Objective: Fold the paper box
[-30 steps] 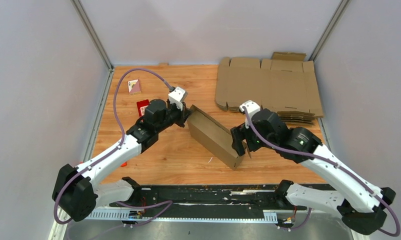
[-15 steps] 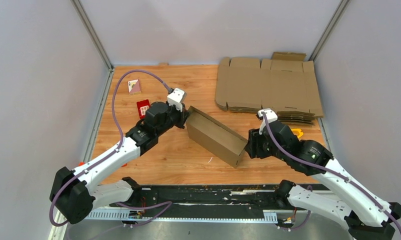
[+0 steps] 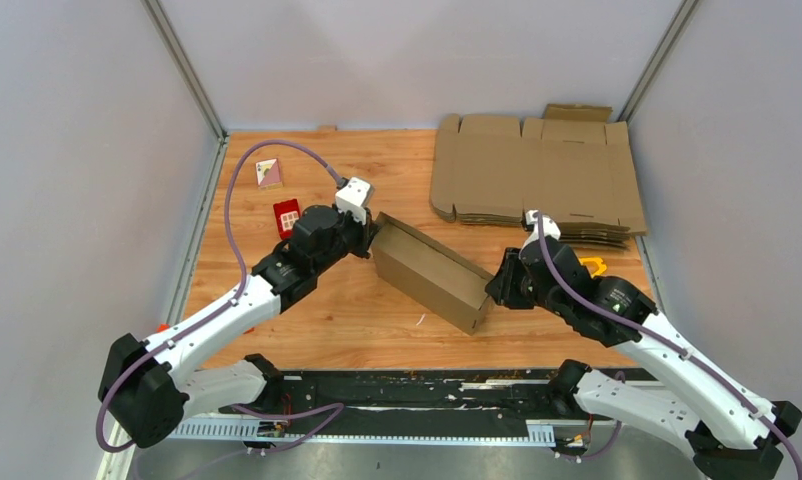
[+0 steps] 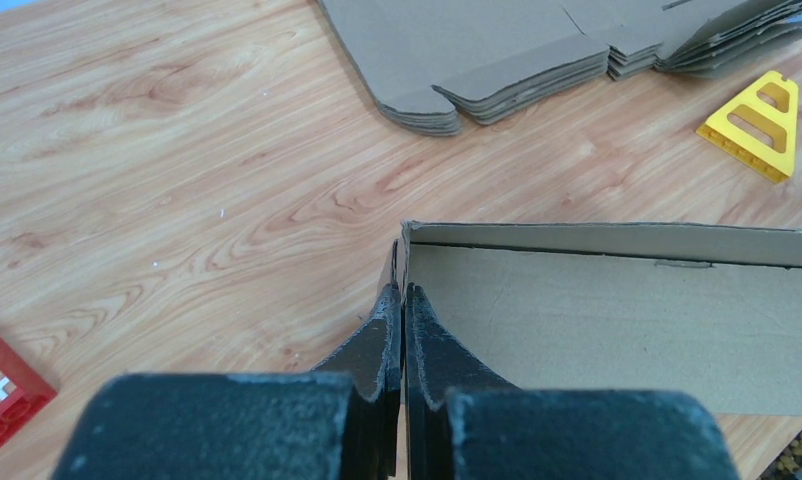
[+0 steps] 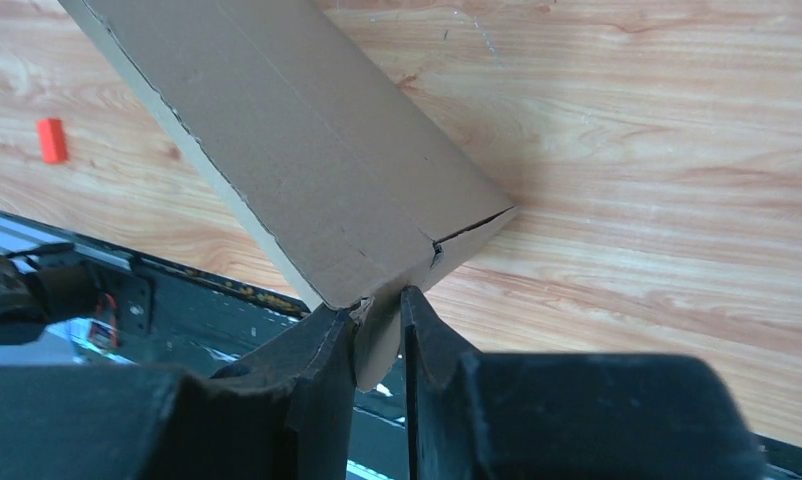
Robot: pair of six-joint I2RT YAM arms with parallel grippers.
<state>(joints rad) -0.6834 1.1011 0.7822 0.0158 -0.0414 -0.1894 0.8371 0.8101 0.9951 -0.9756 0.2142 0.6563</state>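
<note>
The paper box (image 3: pixel 427 275) is a long, partly folded brown cardboard tray held diagonally above mid-table. My left gripper (image 3: pixel 370 238) is shut on the thin end wall at its far-left corner. In the left wrist view its fingertips (image 4: pixel 402 300) pinch that edge, and the box's inner wall (image 4: pixel 617 310) stretches to the right. My right gripper (image 3: pixel 497 287) is at the near-right end. In the right wrist view the box (image 5: pixel 297 150) slants above the right gripper (image 5: pixel 379 312), whose fingers are closed on a small corner flap (image 5: pixel 377 345) hanging between them.
A pile of flat cardboard sheets (image 3: pixel 532 170) lies at the back right. A yellow triangular piece (image 3: pixel 594 266) sits beside my right arm. A small red box (image 3: pixel 286 215) and a small pink box (image 3: pixel 268 173) lie at the left. A black rail (image 3: pixel 407 385) runs along the near edge.
My right gripper has turned at the box's near end and closed from wide open onto its corner flap. The left gripper has kept its grip.
</note>
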